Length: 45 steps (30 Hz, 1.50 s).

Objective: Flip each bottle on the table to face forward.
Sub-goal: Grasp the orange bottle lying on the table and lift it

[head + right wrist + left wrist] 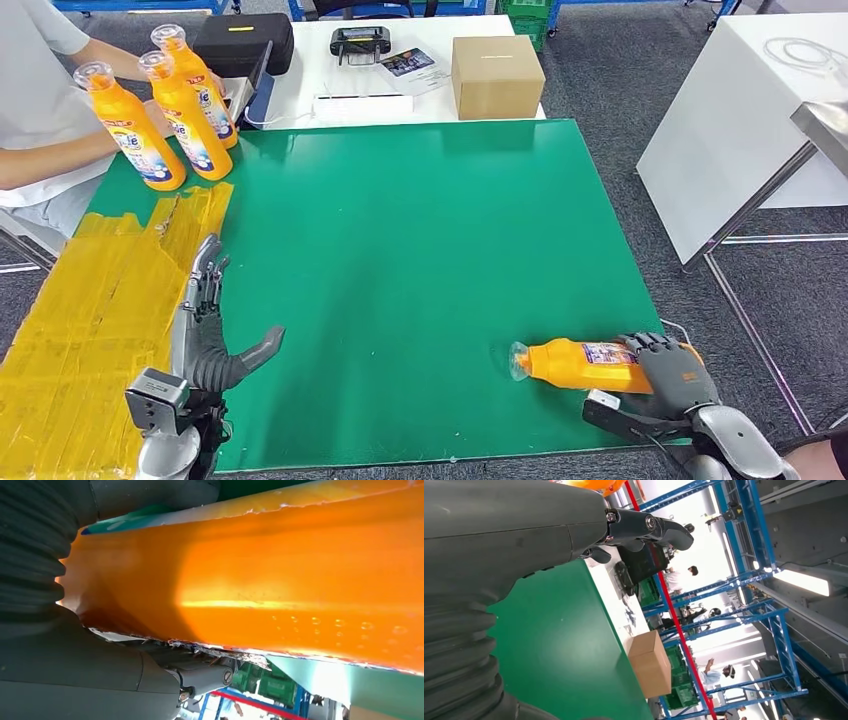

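An orange bottle (585, 364) lies on its side on the green table (420, 250) near the front right corner, its clear cap pointing left. My right hand (672, 378) grips its base end, fingers wrapped over the body. Close up, the orange bottle (280, 580) fills the right wrist view, with my right hand (100, 675) curled around it. Three more orange bottles (175, 105) stand upright at the far left corner, labels showing. My left hand (208, 325) is raised open near the front left, fingers straight and thumb out; in the left wrist view the left hand (574, 535) holds nothing.
A person (40, 110) in a white shirt sits at the far left beside the standing bottles. Yellow tape (100, 310) covers the table's left strip. Behind the green table a white table holds a cardboard box (496, 76), a black case (244, 42) and a controller (360, 41).
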Motion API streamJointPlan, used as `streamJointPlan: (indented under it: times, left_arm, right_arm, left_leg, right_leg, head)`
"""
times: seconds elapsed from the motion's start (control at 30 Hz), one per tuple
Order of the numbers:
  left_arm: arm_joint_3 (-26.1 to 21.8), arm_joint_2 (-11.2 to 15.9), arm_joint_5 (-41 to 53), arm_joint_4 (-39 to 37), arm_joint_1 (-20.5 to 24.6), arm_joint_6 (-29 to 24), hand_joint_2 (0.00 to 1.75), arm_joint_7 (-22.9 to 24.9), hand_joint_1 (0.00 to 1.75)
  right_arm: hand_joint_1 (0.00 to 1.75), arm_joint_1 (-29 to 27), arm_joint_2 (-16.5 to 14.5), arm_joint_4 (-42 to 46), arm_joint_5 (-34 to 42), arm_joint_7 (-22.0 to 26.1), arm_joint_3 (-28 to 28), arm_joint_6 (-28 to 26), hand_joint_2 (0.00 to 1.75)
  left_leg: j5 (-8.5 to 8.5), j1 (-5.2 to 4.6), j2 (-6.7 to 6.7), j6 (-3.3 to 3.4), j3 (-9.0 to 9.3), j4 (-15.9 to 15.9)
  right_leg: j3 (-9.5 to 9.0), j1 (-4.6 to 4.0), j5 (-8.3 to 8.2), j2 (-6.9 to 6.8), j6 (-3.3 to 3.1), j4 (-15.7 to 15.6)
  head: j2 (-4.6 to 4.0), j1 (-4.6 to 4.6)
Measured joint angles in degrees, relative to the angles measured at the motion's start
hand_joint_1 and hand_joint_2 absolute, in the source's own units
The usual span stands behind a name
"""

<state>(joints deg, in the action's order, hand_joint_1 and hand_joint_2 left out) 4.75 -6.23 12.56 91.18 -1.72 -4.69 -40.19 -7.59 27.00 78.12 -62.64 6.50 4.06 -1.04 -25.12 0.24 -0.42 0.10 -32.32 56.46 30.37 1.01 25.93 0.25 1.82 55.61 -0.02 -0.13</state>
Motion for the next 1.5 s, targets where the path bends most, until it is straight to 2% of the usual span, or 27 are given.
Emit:
streamJointPlan:
  times: [0.13, 0.27, 0.37, 0.47, 0.6, 0.77, 0.93, 1.03, 1.13, 1.23, 1.4, 1.5]
  left_arm:
    - [0.0, 0.0, -0.5, -0.4, 0.1, 0.0, 1.75, 0.0, 0.0]
    - [0.0, 0.0, -0.7, -0.5, 0.1, 0.3, 1.75, 0.0, 0.0]
    - [0.1, -0.5, -0.8, -0.5, 0.5, 1.3, 1.75, 0.6, 0.0]
    - [0.7, -1.3, -0.8, -0.5, 1.4, 1.4, 1.75, 1.7, 0.0]
    - [2.0, -1.8, -0.7, -0.8, 2.0, 0.2, 1.75, 2.2, 0.0]
    - [4.7, -1.9, 0.3, -0.8, 2.2, -0.7, 1.75, 2.7, 0.0]
    - [7.5, -1.8, 1.0, -0.8, 2.2, -0.7, 1.75, 4.1, 0.0]
    - [9.0, -1.8, -0.7, -0.9, 2.4, 1.6, 1.75, 6.8, 0.0]
    - [10.6, -1.8, -4.6, -1.6, 3.2, 5.8, 1.75, 11.1, 0.0]
    - [12.3, -1.7, -7.7, -2.8, 4.7, 9.3, 1.75, 12.8, 0.0]
    - [14.5, -1.6, -8.5, -3.9, 6.4, 10.4, 1.75, 13.0, 0.0]
    - [15.7, -1.3, -9.2, -4.4, 7.4, 11.5, 1.75, 13.2, 0.0]
  right_arm:
    - [1.73, 0.3, 1.0, -0.3, 1.3, 0.4, 0.2, 0.7, 1.75]
    - [1.75, 0.7, 0.0, -0.4, 1.4, 4.1, 0.6, -5.8, 1.75]
    - [1.75, 0.9, -3.2, 0.8, 0.3, 7.7, 1.7, -12.6, 1.75]
    - [1.75, 1.9, -7.5, 2.8, 1.2, 9.1, 3.4, -17.6, 1.75]
    - [1.75, 4.5, -14.2, 4.3, 13.0, 12.6, 3.7, -22.9, 1.75]
    - [1.75, 6.7, -21.8, 6.4, 28.1, 16.7, 3.2, -20.9, 1.75]
    - [1.75, 7.7, -27.4, 8.1, 34.6, 19.5, 2.5, -20.7, 1.75]
    - [1.75, 8.3, -29.9, 8.2, 39.0, 20.4, 2.4, -19.0, 1.75]
    - [1.75, 8.8, -32.2, 7.5, 46.9, 21.1, 2.3, -12.4, 1.75]
    - [1.75, 10.3, -34.3, 4.9, 54.4, 22.0, 2.3, -4.6, 1.75]
    - [1.75, 12.8, -36.5, 0.2, 57.2, 22.3, 2.4, 0.3, 1.75]
    - [1.75, 15.0, -37.5, -4.1, 59.3, 21.7, 2.8, 5.3, 1.75]
  left_leg:
    - [0.0, 0.0, -0.06, 0.0, 0.01, 0.0]
    - [0.01, -0.01, -0.06, 0.0, 0.0, 0.0]
    - [0.01, 0.01, 0.0, 0.0, -0.02, 0.0]
    - [0.03, 0.06, 0.0, -0.02, -0.03, 0.0]
    - [0.04, 0.2, 0.08, -0.05, -0.05, 0.0]
    - [0.04, 0.2, 0.0, -0.06, -0.15, 0.0]
    - [0.04, 0.18, -0.01, -0.05, -0.19, 0.0]
    - [0.04, 0.17, 0.0, -0.05, -0.2, 0.0]
    - [0.05, 0.17, 0.0, -0.06, -0.21, 0.0]
    - [0.06, 0.19, 0.0, -0.07, -0.21, 0.0]
    - [0.07, 0.19, -0.01, -0.08, -0.24, 0.0]
    - [0.07, 0.19, 0.0, -0.08, -0.26, 0.0]
  right_leg:
    - [-0.08, 0.0, 0.0, -0.05, 0.0, 0.0]
    - [-0.13, 0.0, -0.01, -0.06, 0.0, 0.0]
    - [-0.09, -0.02, -0.02, -0.02, 0.0, 0.0]
    - [-0.06, -0.08, -0.02, -0.02, 0.0, 0.0]
    - [-0.03, -0.21, -0.01, -0.01, -0.01, 0.0]
    - [0.04, -0.2, -0.01, -0.03, -0.01, 0.0]
    - [0.08, -0.17, -0.01, -0.04, -0.01, 0.0]
    - [0.09, -0.17, -0.01, -0.04, -0.01, 0.0]
    - [0.11, -0.17, -0.01, -0.04, -0.01, 0.0]
    - [0.11, -0.19, -0.01, -0.04, -0.01, 0.0]
    - [0.12, -0.19, -0.01, -0.04, -0.01, 0.1]
    - [0.14, -0.19, -0.01, -0.03, -0.01, 0.1]
  head:
    - [0.0, 0.01]
    - [0.0, 0.03]
    - [0.0, -0.01]
    - [0.0, -0.02]
    - [0.0, -0.01]
    - [0.0, 0.0]
    - [0.0, 0.01]
    - [0.0, 0.01]
    - [0.0, 0.01]
    - [0.0, 0.0]
    - [0.0, 0.01]
    - [0.0, 0.02]
